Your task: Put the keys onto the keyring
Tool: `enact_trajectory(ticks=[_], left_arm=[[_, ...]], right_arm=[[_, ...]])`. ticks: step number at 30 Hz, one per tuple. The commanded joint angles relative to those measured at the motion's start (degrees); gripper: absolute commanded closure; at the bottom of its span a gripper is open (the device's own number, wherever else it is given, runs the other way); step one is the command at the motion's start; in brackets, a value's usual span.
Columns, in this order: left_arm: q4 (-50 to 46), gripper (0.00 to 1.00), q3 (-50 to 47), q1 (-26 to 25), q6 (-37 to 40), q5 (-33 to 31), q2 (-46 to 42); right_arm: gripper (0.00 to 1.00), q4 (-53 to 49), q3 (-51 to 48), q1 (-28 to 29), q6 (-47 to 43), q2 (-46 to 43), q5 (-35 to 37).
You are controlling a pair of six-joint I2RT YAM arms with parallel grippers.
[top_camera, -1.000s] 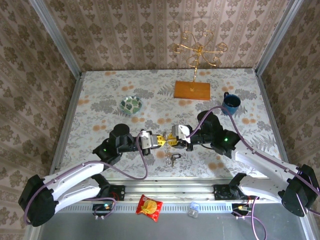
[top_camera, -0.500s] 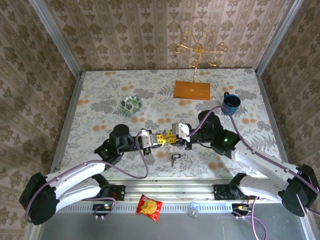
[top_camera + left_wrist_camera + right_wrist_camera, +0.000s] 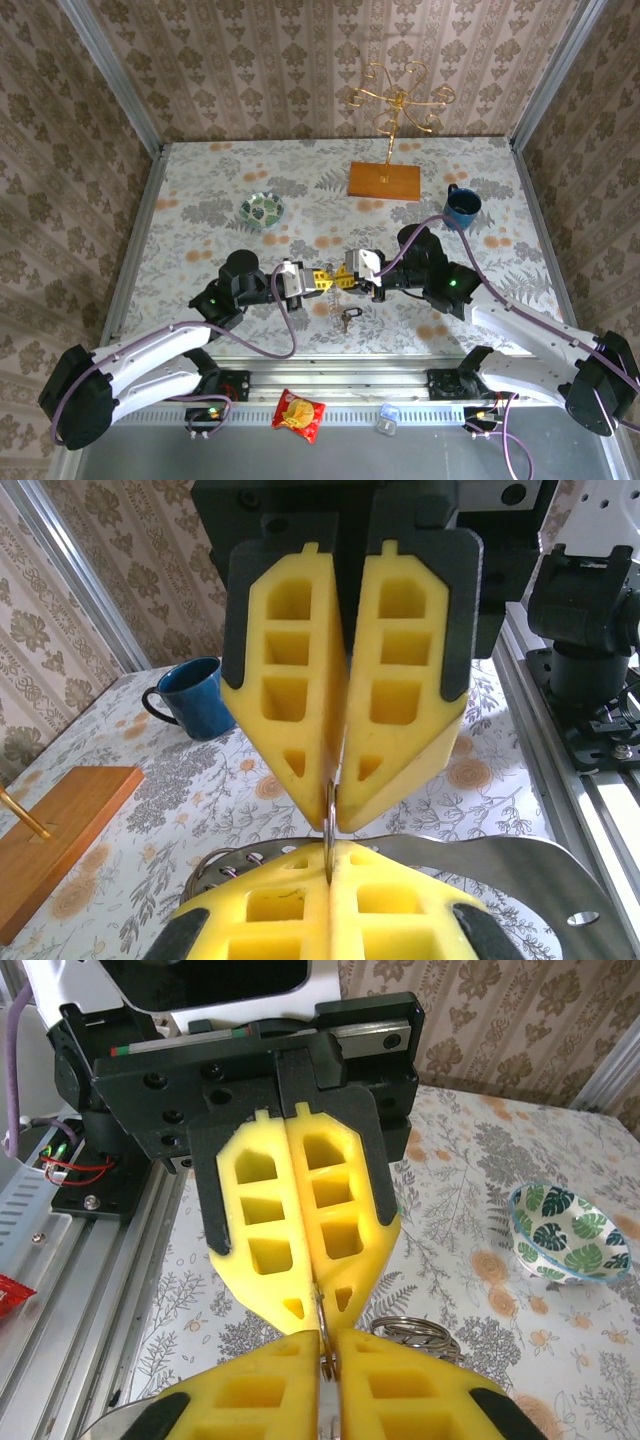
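The keyring (image 3: 328, 830) is a thin ring of shiny metal, and it is up in the air over the middle of the tabletop (image 3: 200, 200). You see it edge-on, like a thin line. I think it is light, hard and springy, and it will be slippery because it is smooth metal. It will not squash, but it could twist or pop out if you pull it sideways.

Both claws meet nose to nose at the keyring. Your left claw (image 3: 317, 1295) is squeezed tight on one side of it. Your right claw (image 3: 336, 805) looks pinched narrow on the other side, with the ring caught at the very tips of its soft yellow fingers (image 3: 400, 680).

The keys (image 3: 347, 318) lie flat on the tabletop just beside the keyring, on the side nearer the arm bases. No claw touches them. They are tiny, hard and flat, so I think they will be tricky to lift. Grab a key by its wide head and keep its hole free. Then you can slide the hole onto the ring.

Keep one claw tight on the keyring, or it may drop.

The little leafy bowl (image 3: 263, 210) sits well away from the keyring, on the far left side. The blue mug (image 3: 462, 206) sits well away on the far right.
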Motion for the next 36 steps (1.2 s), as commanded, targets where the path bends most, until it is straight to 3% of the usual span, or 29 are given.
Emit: enact_trajectory(ticks=[1,3,6,8,10,27,33,36], left_arm=[[3.1,1.00,-0.3,0.0,-0.7,1.2,-1.1],[3.1,1.00,-0.4,0.1,-0.8,1.2,-1.3],[2.7,0.98,-0.4,0.1,-0.8,0.0,-1.4],[2.1,0.82,-0.4,0.0,-0.7,-1.9,-1.6],[0.5,0.81,-0.1,0.1,0.2,-3.0,-1.8],[-3.6,0.87,1.9,-0.4,2.3,-2.9,-0.8],[-3.8,1.00,2.0,-0.4,3.0,-2.7,-1.3],[-4.0,1.00,1.7,-0.4,3.1,-3.8,-2.1]], right_arm=[[0.91,0.6,0.9,0.2,0.4,1.2,-1.6],[0.99,0.5,1.1,0.2,0.3,1.4,-1.9],[1.00,-0.8,1.6,0.1,-0.5,1.3,-2.1],[1.00,-2.2,2.2,0.2,-1.4,1.3,-2.0],[1.00,-4.4,3.1,0.2,-2.7,1.4,-1.7],[1.00,-10.1,7.2,2.9,-6.8,4.5,-0.5],[1.00,-11.3,7.6,3.1,-7.1,4.6,0.3],[0.67,-5.3,4.1,1.6,-3.2,1.6,2.8]])
